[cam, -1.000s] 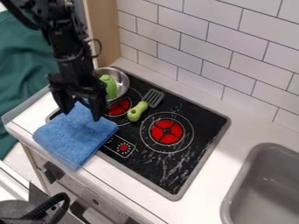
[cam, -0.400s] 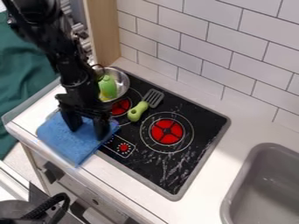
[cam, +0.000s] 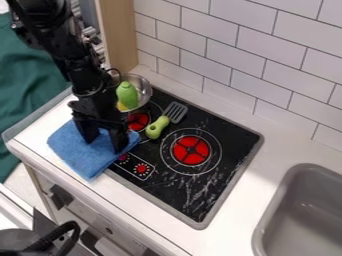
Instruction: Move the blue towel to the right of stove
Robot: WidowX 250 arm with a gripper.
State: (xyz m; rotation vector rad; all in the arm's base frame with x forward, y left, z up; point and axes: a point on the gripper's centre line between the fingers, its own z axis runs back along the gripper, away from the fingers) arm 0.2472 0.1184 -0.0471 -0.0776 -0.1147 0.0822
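Straddling part of the towel (cam: 81, 161), the gripper (cam: 105, 146) hangs at the stove's near left corner with its two fingers spread, blue cloth showing between them. The towel lies directly under and around the fingertips, half on the counter (cam: 244, 202) and half over that corner of the stove (cam: 184, 194). More of it spreads toward the counter's front edge than toward the back. It is nearly square from here, with no long axis I would trust; the fingers stand side by side across its back half, so closing them should bunch up a ridge rather than catch an edge. From there the carry would run rightward over the whole stove, above the spatula (cam: 159, 126), to the counter strip before the sink (cam: 300, 215).

The towel's back part is hidden behind the gripper, and the stove corner beneath it is covered. How deep the fingertips press into the cloth, I can't make out. Beside the gripper, the bowl (cam: 145, 88) is partly blocked by the green thing (cam: 127, 94) in it.
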